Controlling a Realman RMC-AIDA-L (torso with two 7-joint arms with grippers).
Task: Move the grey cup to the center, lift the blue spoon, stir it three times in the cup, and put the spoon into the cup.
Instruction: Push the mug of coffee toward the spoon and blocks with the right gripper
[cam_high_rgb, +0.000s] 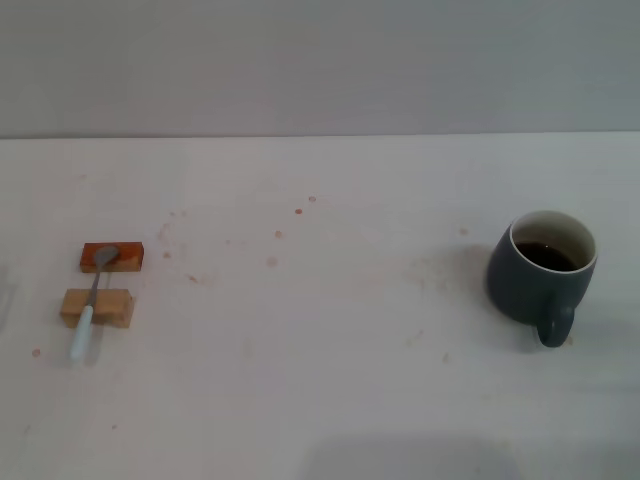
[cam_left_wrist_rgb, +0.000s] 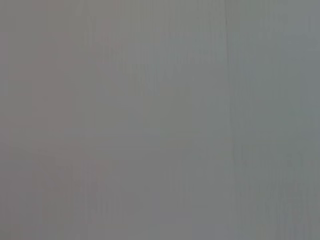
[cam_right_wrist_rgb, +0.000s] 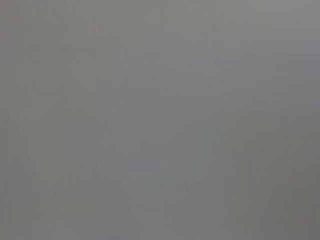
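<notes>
the grey cup (cam_high_rgb: 541, 272) stands upright on the white surface (cam_high_rgb: 330, 350) toward its right edge, well apart from everything else. its loop handle points at the near edge, and dark brown liquid shows inside the off-white rim.

the blue spoon (cam_high_rgb: 92, 302) lies toward the left edge, propped across two small wooden blocks. its metal bowl rests on the darker reddish block (cam_high_rgb: 112, 258), which is the farther one, and its thin neck crosses the paler block (cam_high_rgb: 97, 307) just nearer. the pale blue handle runs past that block toward the near edge, its tip above the surface. the two blocks sit near each other, not touching.

small brownish stains are scattered over the middle of the surface.

neither the left gripper nor the right gripper is visible in any view, so i cannot tell how their fingers stand. both wrist views show only a plain grey field.
</notes>
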